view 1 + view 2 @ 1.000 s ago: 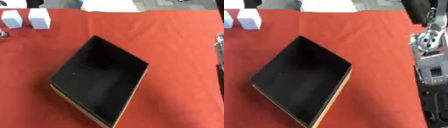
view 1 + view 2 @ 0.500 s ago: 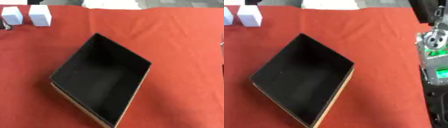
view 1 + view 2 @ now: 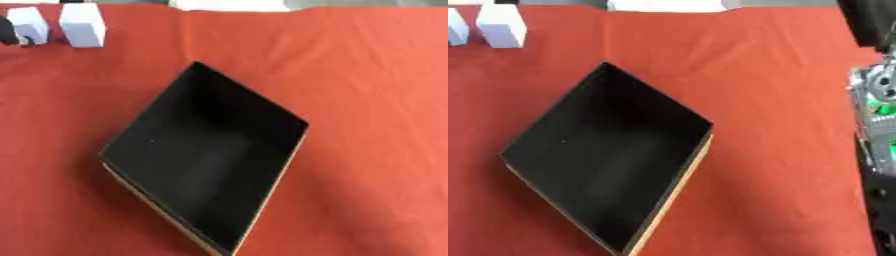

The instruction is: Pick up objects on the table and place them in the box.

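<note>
- The two white blocks stand at the far left of the tabletop (image 3: 367, 75), side by side and upright: the left block (image 3: 28, 25) and the right block (image 3: 83, 24).
- A small dark thing (image 3: 7, 31) touches the left block on its left side at the view's edge; I cannot tell what it is.
- The box (image 3: 206, 155) lies open in the middle, turned like a diamond, its long axis running from far right to near left. Its inside is black and nothing shows in it.
- The blocks sit well apart from the box, beyond its far corner and off to the left.
- No robot hand shows fully in either view, so I cannot tell whether either is open or closed.
- The right arm (image 3: 877, 125) shows only in the right eye view, as silver and black parts along the right edge, well apart from the blocks and across the box from them.
- Judging by the layout, the blocks lie on the left arm's side, so the left hand looks better placed to reach them; the right arm would have to cross over the box.
- Nothing has been placed yet, as far as the box shows.
</note>
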You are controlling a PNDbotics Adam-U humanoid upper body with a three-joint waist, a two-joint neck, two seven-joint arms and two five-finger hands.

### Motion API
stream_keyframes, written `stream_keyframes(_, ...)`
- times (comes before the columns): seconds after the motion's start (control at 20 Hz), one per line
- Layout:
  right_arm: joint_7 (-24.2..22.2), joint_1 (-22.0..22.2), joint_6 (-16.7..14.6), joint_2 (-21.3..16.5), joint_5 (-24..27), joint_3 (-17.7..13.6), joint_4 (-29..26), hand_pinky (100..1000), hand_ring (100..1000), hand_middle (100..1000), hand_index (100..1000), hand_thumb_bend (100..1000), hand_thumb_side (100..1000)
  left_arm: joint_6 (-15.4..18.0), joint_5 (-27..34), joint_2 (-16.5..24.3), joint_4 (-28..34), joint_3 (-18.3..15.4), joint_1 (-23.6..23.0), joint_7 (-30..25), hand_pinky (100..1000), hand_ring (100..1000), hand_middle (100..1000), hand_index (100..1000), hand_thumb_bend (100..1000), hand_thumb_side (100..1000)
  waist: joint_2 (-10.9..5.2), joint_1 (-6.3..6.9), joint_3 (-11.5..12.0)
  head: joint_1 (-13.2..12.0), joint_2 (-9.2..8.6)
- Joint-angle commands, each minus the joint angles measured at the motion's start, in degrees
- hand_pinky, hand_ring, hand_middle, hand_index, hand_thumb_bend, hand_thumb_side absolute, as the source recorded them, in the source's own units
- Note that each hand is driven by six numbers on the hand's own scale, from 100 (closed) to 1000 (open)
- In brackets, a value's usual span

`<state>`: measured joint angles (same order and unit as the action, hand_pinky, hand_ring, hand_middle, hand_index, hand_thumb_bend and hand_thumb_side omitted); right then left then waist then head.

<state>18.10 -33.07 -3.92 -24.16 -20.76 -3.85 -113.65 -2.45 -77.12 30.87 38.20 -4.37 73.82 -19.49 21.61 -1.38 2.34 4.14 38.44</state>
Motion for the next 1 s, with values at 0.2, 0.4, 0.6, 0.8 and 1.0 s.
stream_keyframes(0.2, -0.18, -1.37, 0.19, -2.18, 0.87, -0.14, -0.94, 769, 599, 512, 798, 100, 706, -4.51, -0.68, 3.43, 0.58, -2.50, 1.56, 2.88, 761, 875, 938, 957, 549, 100, -0.28, -0.20, -0.36, -1.39, -1.72)
stream_keyframes(0.4, -0.21, -1.86, 0.38, -2.52, 1.25, -0.08, -0.94, 769, 597, 509, 797, 100, 708, -5.63, 0.53, 3.73, 0.17, -2.65, 1.59, 4.28, 772, 887, 943, 963, 540, 100, 0.66, -0.41, -0.81, -1.96, -2.57)
stream_keyframes(0.6, -0.35, -2.57, 0.40, -2.79, 1.61, 0.11, -0.94, 769, 596, 508, 797, 100, 710, -5.56, 1.68, 4.02, -0.17, -2.75, 1.74, 5.02, 786, 902, 959, 974, 565, 100, 1.65, -0.34, -1.49, -2.62, -3.62)
stream_keyframes(0.8, -0.35, -3.02, 0.43, -3.10, 1.93, 0.21, -0.94, 769, 595, 506, 797, 100, 711, -5.59, 1.94, 4.32, -0.40, -2.79, 2.12, 4.44, 789, 904, 961, 974, 581, 100, 2.45, -0.15, -2.13, -3.09, -4.34)
stream_keyframes(1.0, -0.41, -3.62, 0.45, -3.47, 2.18, 0.37, -0.94, 769, 594, 504, 796, 100, 712, -5.89, 1.69, 4.81, -0.60, -2.97, 2.71, 3.58, 788, 901, 956, 964, 573, 100, 3.29, 0.02, -2.86, -3.67, -5.13)
